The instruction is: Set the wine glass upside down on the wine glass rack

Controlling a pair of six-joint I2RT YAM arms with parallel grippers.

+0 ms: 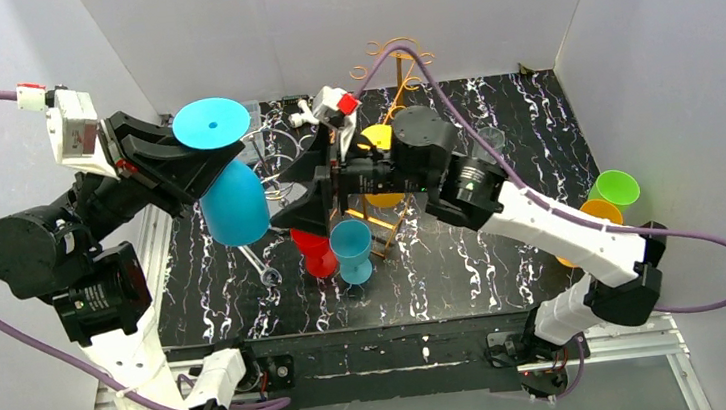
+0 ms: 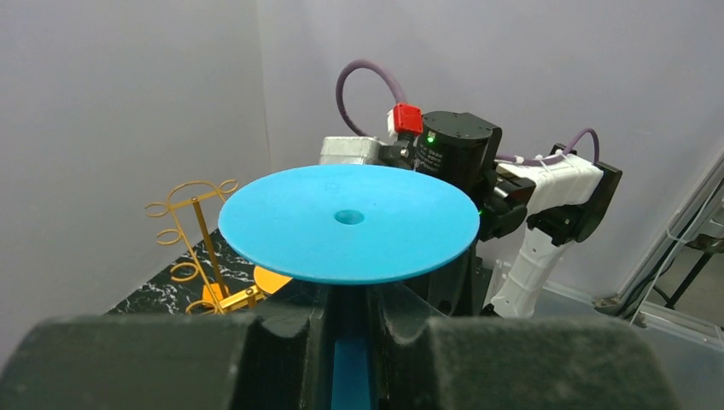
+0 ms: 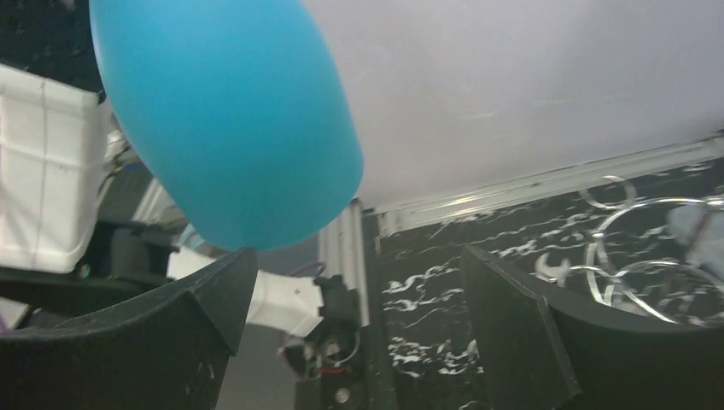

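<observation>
A blue wine glass hangs upside down in the air, its flat base (image 1: 210, 122) on top and its bowl (image 1: 234, 205) below. My left gripper (image 1: 196, 161) is shut on the stem (image 2: 351, 376), just under the base disc (image 2: 347, 224). My right gripper (image 1: 289, 190) stands open right beside the bowl (image 3: 226, 120), which sits above its left finger (image 3: 171, 325) without touching it. The gold wine glass rack (image 1: 395, 61) stands at the back of the table, behind the right arm; the left wrist view shows it as the gold rack (image 2: 192, 231) at the left.
A red glass (image 1: 316, 253) and a light blue glass (image 1: 352, 246) stand under the right wrist, near the rack's foot (image 1: 386, 225). A yellow glass (image 1: 378, 138) is by the rack. Green (image 1: 615, 188) and orange (image 1: 596, 218) glasses sit at the right edge. A clear glass is at the back right.
</observation>
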